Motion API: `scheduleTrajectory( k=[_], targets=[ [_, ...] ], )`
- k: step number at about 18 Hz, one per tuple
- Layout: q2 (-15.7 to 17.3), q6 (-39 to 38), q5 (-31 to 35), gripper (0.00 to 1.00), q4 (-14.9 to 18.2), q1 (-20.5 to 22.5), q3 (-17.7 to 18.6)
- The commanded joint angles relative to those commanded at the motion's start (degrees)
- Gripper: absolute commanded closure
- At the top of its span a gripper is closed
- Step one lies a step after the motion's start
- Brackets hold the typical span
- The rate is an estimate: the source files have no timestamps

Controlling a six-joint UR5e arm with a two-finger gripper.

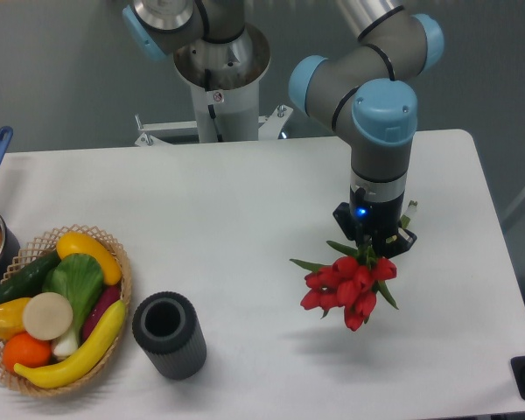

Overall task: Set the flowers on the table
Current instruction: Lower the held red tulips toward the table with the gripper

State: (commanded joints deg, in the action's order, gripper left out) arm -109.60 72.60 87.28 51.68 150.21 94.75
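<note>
Bare table (pixel 245 227) surrounds the gripper (pixel 374 249); the vase (pixel 169 335) and basket (pixel 122 289) stand well apart at the left.

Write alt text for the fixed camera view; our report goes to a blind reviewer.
A robot arm's gripper holds a bunch of red tulips above the right side of a white table. At the left are a dark ribbed vase and a wicker basket of fruit and vegetables.
</note>
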Motion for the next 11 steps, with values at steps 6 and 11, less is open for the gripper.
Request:
scheduleTrajectory(
  k=[6, 11],
  targets=[
    [-0.1, -0.2, 0.1, 0.79, 0.1, -0.1, -0.3],
    [-0.5, -0.2, 0.8, 0.78, 0.0, -0.3, 0.1]
  ],
)
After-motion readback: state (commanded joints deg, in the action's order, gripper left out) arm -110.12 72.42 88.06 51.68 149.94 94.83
